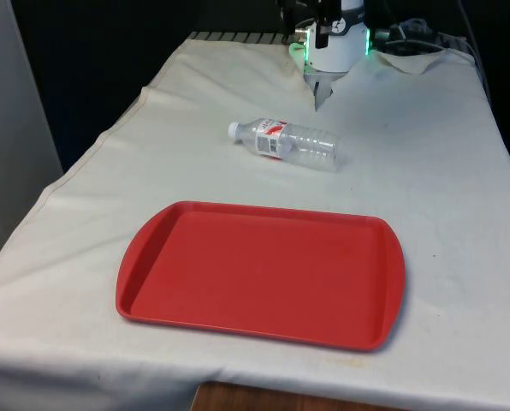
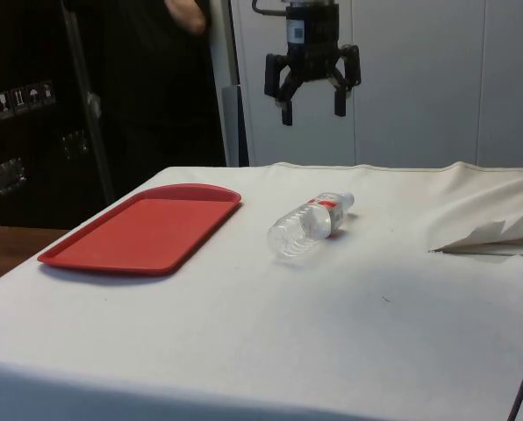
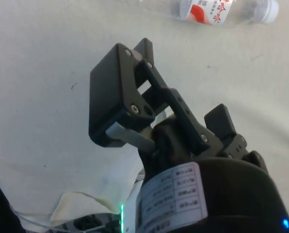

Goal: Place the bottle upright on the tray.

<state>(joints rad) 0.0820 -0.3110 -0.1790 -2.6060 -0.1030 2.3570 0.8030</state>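
- the tray (image 1: 263,274) lies flat on the table (image 1: 443,197), at its near end in the front view
- the bottle (image 1: 285,142) lies on its side on the cloth behind the tray, apart from it
- the gripper (image 2: 311,98) hangs above the bottle

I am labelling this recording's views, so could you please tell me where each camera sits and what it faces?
Front view: across the table's length, over the red tray toward the lying bottle.
Side view: from the table's side; the gripper hangs above the bottle, jaws open.
Wrist view: on the wrist, looking down past the gripper at the bottle.
All three share the bottle on the white cloth.
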